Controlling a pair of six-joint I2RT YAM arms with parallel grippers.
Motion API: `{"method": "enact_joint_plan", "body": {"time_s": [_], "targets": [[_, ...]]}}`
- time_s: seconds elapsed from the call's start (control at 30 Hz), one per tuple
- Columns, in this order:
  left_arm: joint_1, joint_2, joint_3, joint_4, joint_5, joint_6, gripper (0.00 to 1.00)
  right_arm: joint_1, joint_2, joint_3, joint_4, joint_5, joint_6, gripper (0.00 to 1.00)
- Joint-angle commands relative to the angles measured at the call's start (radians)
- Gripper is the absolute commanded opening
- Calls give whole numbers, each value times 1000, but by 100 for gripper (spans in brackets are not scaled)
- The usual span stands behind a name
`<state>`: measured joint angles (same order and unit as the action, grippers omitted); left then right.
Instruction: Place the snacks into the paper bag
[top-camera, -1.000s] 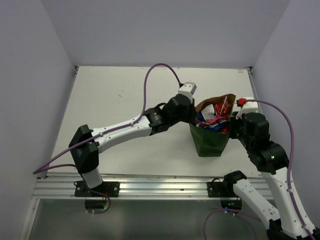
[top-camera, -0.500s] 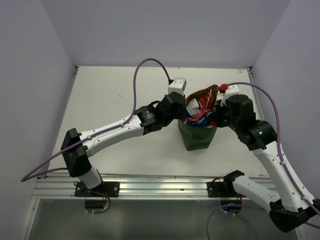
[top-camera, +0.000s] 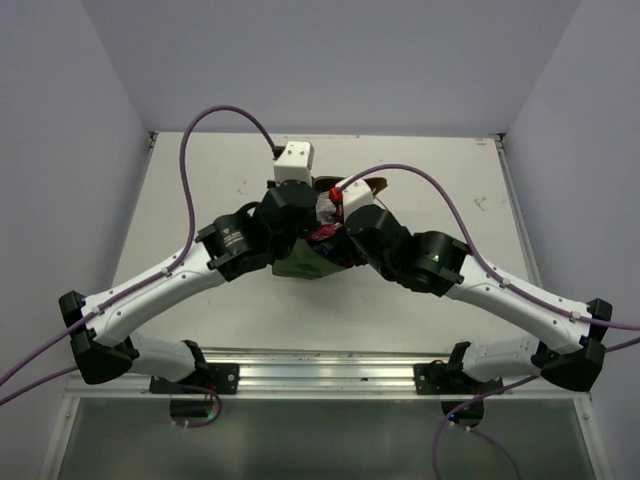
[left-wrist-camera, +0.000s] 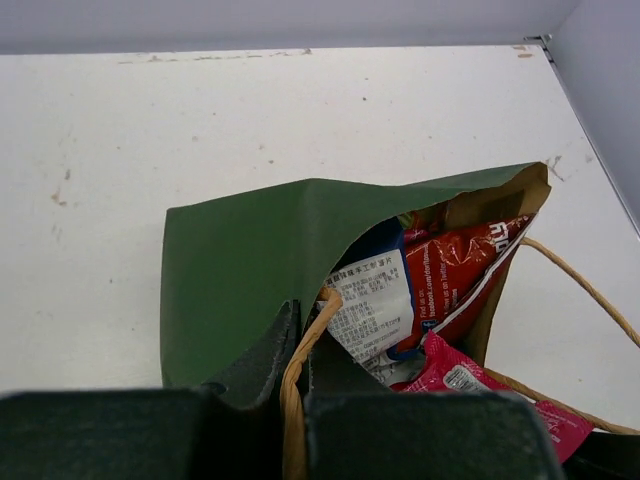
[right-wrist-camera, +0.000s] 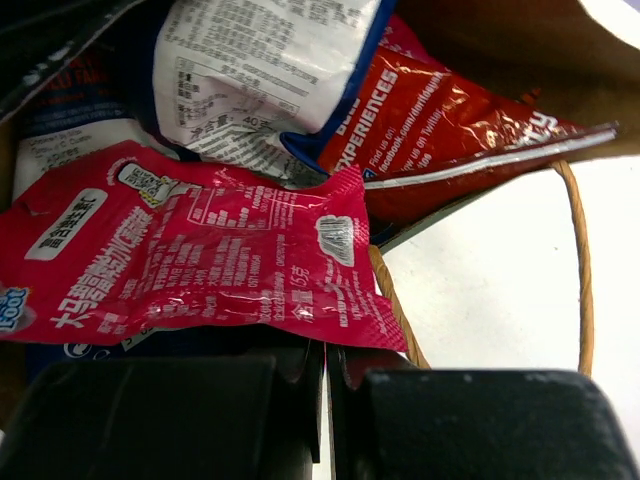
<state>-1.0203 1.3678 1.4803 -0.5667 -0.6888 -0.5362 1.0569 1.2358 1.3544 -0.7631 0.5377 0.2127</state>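
Observation:
The dark green paper bag (left-wrist-camera: 240, 250) stands open in the middle of the table (top-camera: 200, 190), and only a strip of it (top-camera: 299, 266) shows under the two wrists in the top view. Snacks fill it: a red chip bag (left-wrist-camera: 460, 270), a blue packet with a white label (left-wrist-camera: 368, 300) and a pink packet (right-wrist-camera: 200, 250). My left gripper (left-wrist-camera: 298, 312) is shut on the bag's brown rope handle (left-wrist-camera: 290, 385) at the near rim. My right gripper (right-wrist-camera: 325, 345) is shut just under the pink packet's edge. The other handle (right-wrist-camera: 582, 260) loops behind its right finger; whether it is pinched does not show.
White walls enclose the table at the left, back and right. An aluminium rail (top-camera: 320, 375) runs along the near edge. Purple cables (top-camera: 200, 130) arch over both arms.
Both arms have swung left and away from the rail. The bag has travelled with them from the right side to the middle. Both grippers stayed shut.

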Motion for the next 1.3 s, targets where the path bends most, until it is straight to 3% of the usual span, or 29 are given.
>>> {"method": "enact_joint_plan", "body": {"time_s": [0.0,0.33,0.6,0.9,1.17,1.23,1.27], "targets": [[-15,-91,-24,150,-31,-33,0,23,13,80,146,88,24,0],[-3,-118,-145,108,-46,-93,0,29,-2,75,130,134,19,0],[25,-108,-308,125,-15,-166,0,28,-15,-46,128,160,59,0],[28,-79,-166,153,26,-100,0,28,-56,8,77,217,28,0],[28,-49,-159,137,26,-88,0,28,-53,-20,84,216,28,0],[28,-47,-163,134,25,-90,15,28,-49,-32,93,216,31,0],[28,-49,-164,134,20,-90,17,28,-48,-35,94,215,36,0]]}}
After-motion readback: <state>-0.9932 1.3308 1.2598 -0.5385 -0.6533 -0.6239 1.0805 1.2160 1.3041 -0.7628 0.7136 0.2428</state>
